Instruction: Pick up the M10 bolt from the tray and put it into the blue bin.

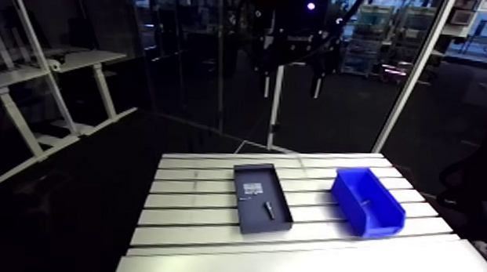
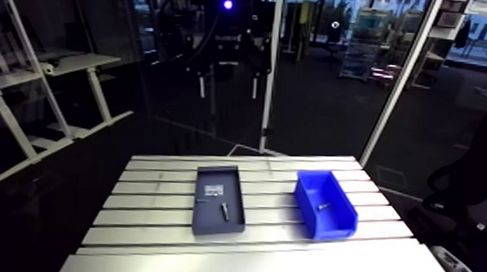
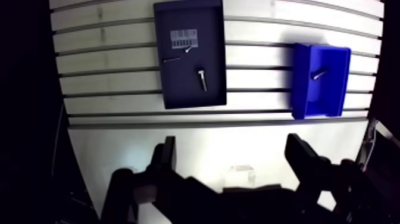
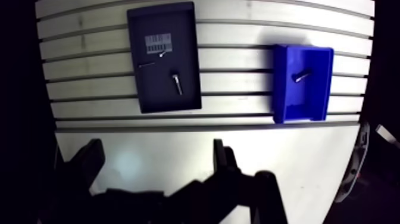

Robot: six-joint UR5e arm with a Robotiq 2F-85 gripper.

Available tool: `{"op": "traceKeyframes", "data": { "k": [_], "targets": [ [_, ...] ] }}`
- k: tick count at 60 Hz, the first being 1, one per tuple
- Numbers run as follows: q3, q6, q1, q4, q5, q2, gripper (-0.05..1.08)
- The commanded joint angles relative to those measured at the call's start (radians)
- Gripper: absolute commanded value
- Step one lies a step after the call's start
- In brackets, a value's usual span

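While clear of tray (image 3: pixel 178 83), pincer (image 3: pixel 232 146) spread wide, empty.

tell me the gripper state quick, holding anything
Gripper: open, holding nothing. The bolt lies in the tray.

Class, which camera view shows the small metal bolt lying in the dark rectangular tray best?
The wrist view: it looks straight down, so the small metal bolt shows bright and whole against the dark rectangular tray. The arm view shows it only as a tiny dark sliver.
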Motion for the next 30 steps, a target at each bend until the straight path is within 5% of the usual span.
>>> {"op": "traceKeyframes", "data": {
  "k": [1,30],
  "targets": [
    [0.047,-0.019,0.009,-0.059,0.000,0.006,0.01],
    [0.125,-0.103,0.016,-0.180,0.000,0.037,0.01]
  ]
}}
